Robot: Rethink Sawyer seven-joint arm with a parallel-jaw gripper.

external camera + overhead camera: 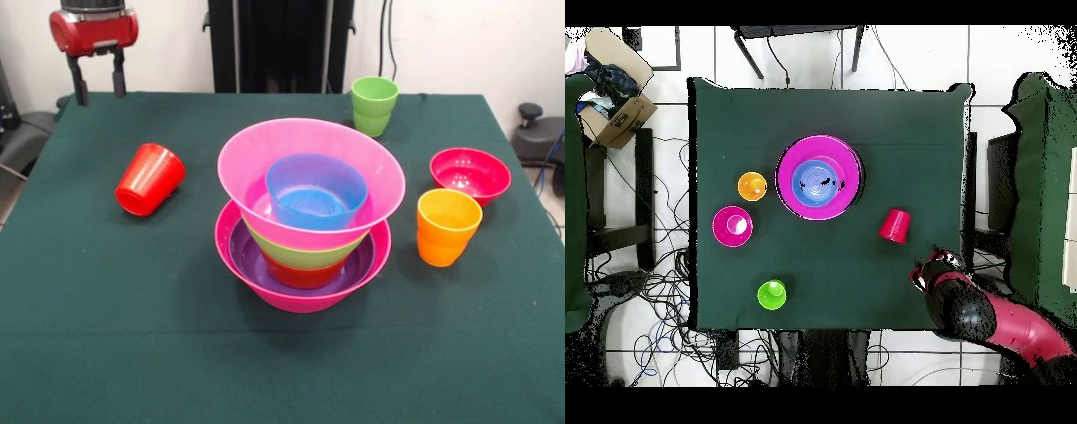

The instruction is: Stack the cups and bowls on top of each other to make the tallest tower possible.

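While the gripper [98,87] hung empty at the upper left of the front view, its two fingers spread apart, the red cup [150,179] lay on its side on the green bench [106,336] below and slightly right of it, well apart. Its long axis ran diagonally, the open mouth pointing toward the upper right and the base toward the lower left. Right of it, mid-frame, stood the tower [309,216], a blue bowl [315,190] uppermost, with the green cup [374,105], orange cup [448,227] and crimson bowl [470,175] upright toward the right.
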